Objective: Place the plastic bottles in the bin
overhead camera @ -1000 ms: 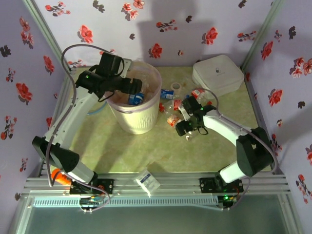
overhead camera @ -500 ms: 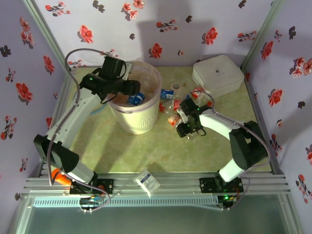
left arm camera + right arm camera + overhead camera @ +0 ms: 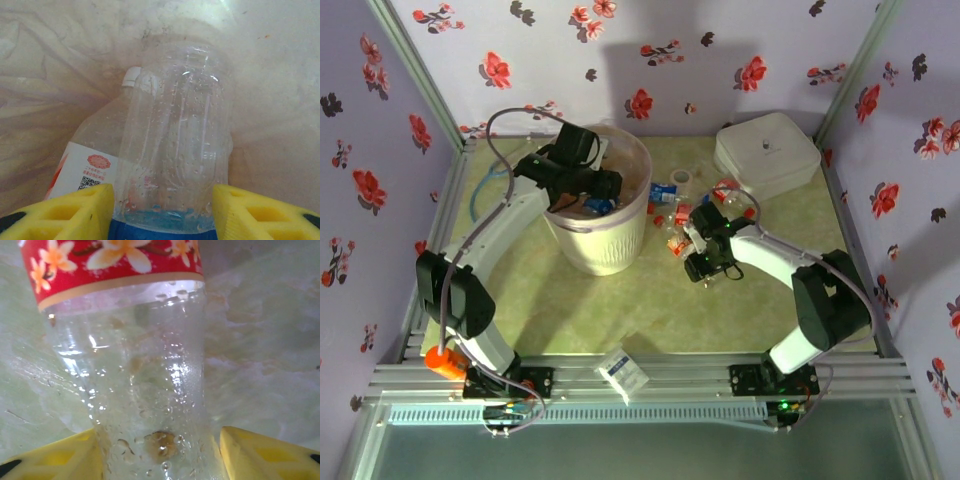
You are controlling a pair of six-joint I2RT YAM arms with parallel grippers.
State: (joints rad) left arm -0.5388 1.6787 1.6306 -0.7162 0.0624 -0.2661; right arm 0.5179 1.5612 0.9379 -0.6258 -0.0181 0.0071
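Plastic bottle, clear, red floral label point(image 3: 150, 365), on green table point(image 3: 620, 300) right of white ribbed bin point(image 3: 642, 190) | right gripper point(image 3: 157, 435) closing on it, long axis straight out from jaws | left gripper point(image 3: 164, 195) in bin, flanking clear bottle point(image 3: 175, 135), grip unclear

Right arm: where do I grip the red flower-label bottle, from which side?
Grip the red flower-label bottle on its clear body below the label, a finger on each side, coming in from the unlabelled end. The body narrows there, and the right gripper is lined up that way.
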